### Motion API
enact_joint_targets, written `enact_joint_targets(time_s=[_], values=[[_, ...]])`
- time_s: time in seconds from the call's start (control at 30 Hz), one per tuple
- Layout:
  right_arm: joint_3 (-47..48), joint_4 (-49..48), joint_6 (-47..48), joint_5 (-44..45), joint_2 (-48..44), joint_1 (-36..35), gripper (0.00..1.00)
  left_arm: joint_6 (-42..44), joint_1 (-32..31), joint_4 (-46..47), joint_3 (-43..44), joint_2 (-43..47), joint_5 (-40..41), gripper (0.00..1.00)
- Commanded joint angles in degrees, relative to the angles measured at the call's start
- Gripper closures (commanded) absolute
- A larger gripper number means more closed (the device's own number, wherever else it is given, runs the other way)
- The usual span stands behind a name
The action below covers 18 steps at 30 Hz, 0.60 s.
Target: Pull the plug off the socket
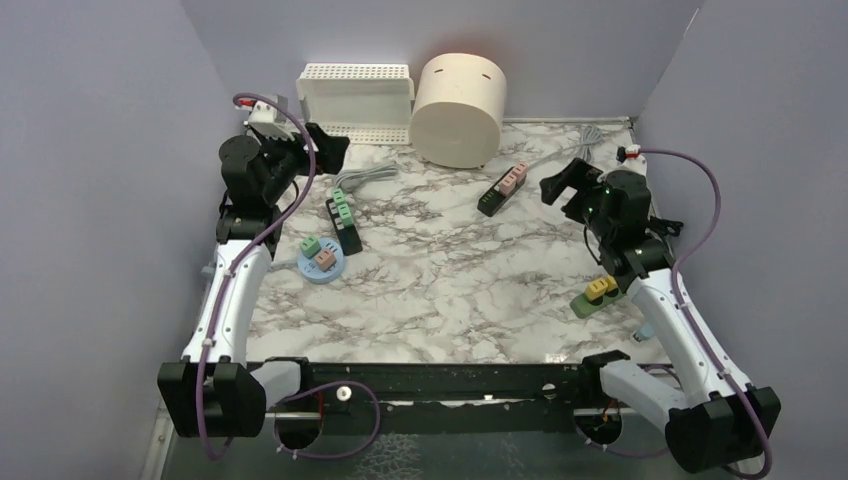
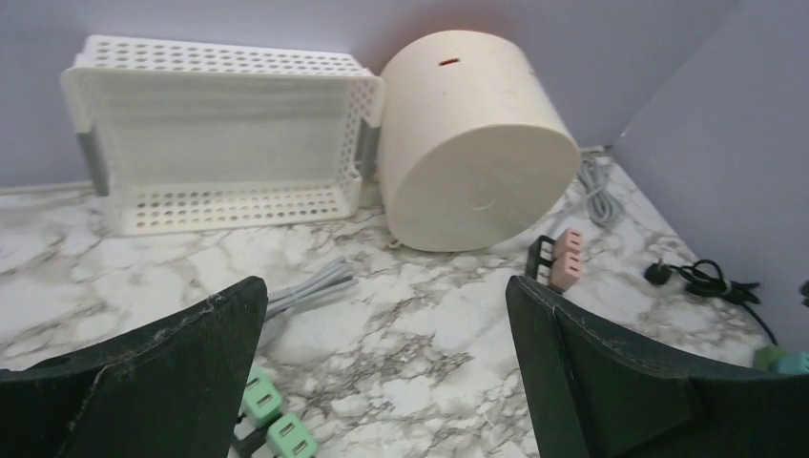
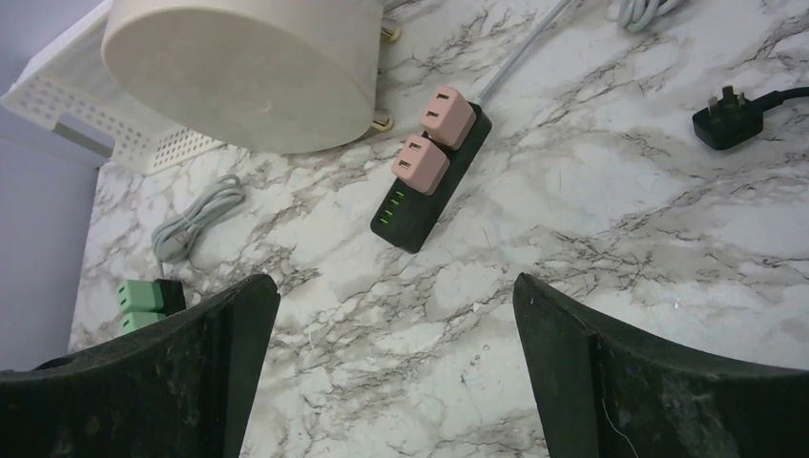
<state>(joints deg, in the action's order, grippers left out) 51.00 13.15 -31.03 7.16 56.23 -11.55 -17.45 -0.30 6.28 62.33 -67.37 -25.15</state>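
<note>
1. near, at 4 o'clock, yellow plugs (image 1: 600, 287) sit in a green strip (image 1: 586, 303); at 8 o'clock a blue round socket (image 1: 322, 268) holds two plugs.
2. farther, the left gripper (image 2: 383, 286) is spread and empty, near the seated green plugs (image 2: 291, 437) at 10 o'clock.
3. the right gripper (image 3: 393, 281) is spread and empty, apart from the pink plugs (image 3: 445, 114) seated in the black power strip (image 3: 405, 215) at 1 o'clock.
4. nothing is pulled yet; approach, grip and pull remain.

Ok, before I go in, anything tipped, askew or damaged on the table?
Two things at the back lie on their sides: the white perforated basket, its open side facing forward, and the beige cylinder beside it. No damage or spills visible.
</note>
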Motion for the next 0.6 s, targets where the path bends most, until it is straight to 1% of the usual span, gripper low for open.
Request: enact_joint_targets(time_s=[0.0,0.07,0.13,0.17,0.2,0.3,0.4,0.43,0.5,0.57], values=[[-1.0,-3.4,-1.2,0.4,0.5,-0.2,0.00,4.2,-0.1,-6.0,-2.8,2.3,10.9,0.01],[-2.1,-4.8,-1.7,-0.3,0.7,-0.2,0.00,3.2,-0.1,-6.3,-3.7,2.5,11.0,0.01],[-1.8,-4.6,-0.2,-1.3,1.9,-0.2,0.00,1.8,-0.1,-5.7,-4.6,2.6,10.8,0.01],[-1.0,-3.5,0.6,-1.5,2.9,-0.2,0.00,1.1,-0.1,-5.5,-4.5,2.3,10.6,0.01],[0.5,-1.3,0.3,0.3,4.0,-0.2,0.01,0.6,-0.1,-5.6,-4.0,1.6,10.0,0.01],[7.0,8.4,0.0,6.8,7.3,-0.2,0.01,0.0,-0.4,-6.6,0.2,-1.0,7.6,0.01],[12.3,18.3,-0.7,15.2,7.7,-0.2,0.00,1.9,-1.3,-6.5,2.9,-2.1,8.4,0.01],[14.5,23.0,-1.8,17.7,7.7,-0.2,0.00,2.2,-1.5,-5.9,3.0,-2.0,8.7,0.01],[19.1,32.8,-3.9,20.6,8.6,-0.1,0.00,2.4,-1.7,-4.8,2.2,-1.4,8.8,0.01],[22.5,41.2,-4.8,20.3,10.3,0.9,0.00,1.6,-1.9,-3.7,0.3,-0.4,9.0,0.01]])
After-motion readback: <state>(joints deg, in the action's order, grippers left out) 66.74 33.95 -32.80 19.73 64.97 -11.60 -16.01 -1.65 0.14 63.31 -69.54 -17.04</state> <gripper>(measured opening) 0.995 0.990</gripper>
